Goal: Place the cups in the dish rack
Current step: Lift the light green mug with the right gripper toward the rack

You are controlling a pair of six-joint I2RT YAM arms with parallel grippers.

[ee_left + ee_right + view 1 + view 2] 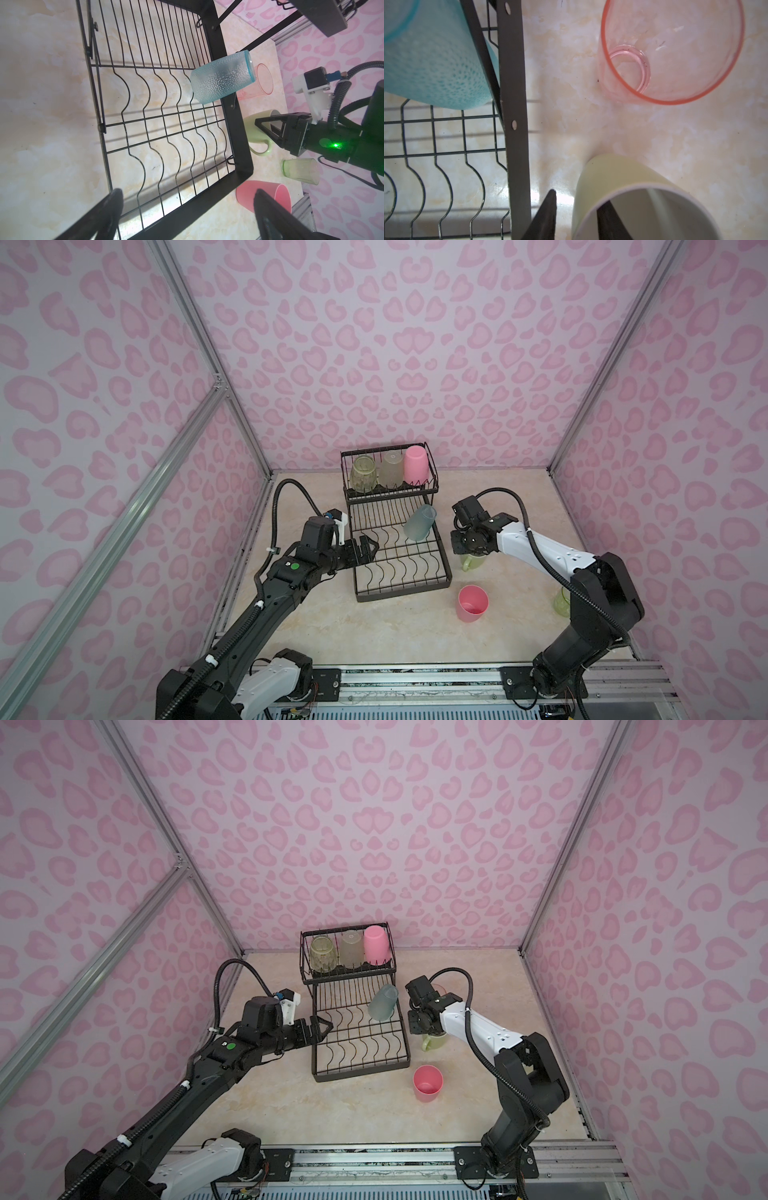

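Observation:
The black wire dish rack [403,593] holds three upturned cups in its raised basket: yellow-green [363,474], frosted grey [391,468] and pink [417,464]. A teal cup [419,523] leans against the lower tray's right rim. My right gripper [580,197] points down over the pale green mug [471,562]. It stands narrowly open, one finger inside the mug and one outside, with a gap showing at the outer finger. My left gripper [187,193] is wide open and empty over the tray's left side.
On the table right of the rack stand a translucent pink-orange cup [672,52], an upright pink cup [472,603] and a yellow-green cup [562,602] partly hidden behind the right arm. Pink patterned walls enclose the table.

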